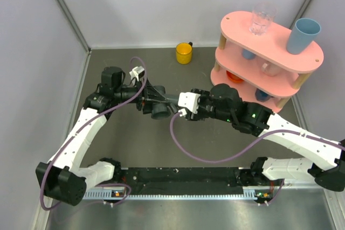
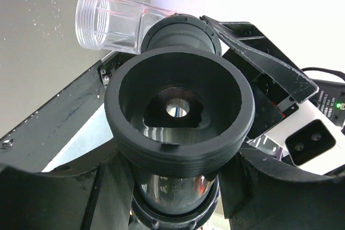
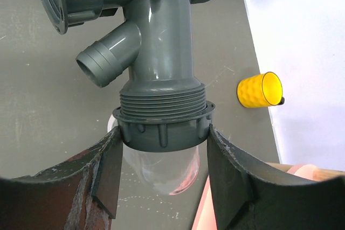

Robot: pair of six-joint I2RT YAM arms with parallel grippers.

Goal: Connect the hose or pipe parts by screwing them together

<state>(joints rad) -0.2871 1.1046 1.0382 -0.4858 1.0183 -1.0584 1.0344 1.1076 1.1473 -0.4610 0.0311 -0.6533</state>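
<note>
The dark grey T-shaped pipe fitting (image 1: 157,106) hangs above the table's middle between both arms. My left gripper (image 2: 175,187) is shut on its body, just below the wide threaded round end (image 2: 178,106) that faces the left wrist camera. In the right wrist view the fitting's threaded lower end (image 3: 161,98) sits in the grey collar (image 3: 161,130) of the clear tubular piece (image 3: 161,168). My right gripper (image 3: 161,149) is shut on that collar, a finger pressed against each side. The clear tube (image 2: 110,22) sticks out to the upper left in the left wrist view. A barbed side spout (image 3: 105,57) points left.
A yellow cup (image 1: 184,53) stands at the back of the table. At the back right, a pink tiered rack (image 1: 237,28) carries a clear drinking glass (image 1: 262,19), a blue cup (image 1: 303,35) and more cups on its lower shelves. Grey walls close in the left and back sides.
</note>
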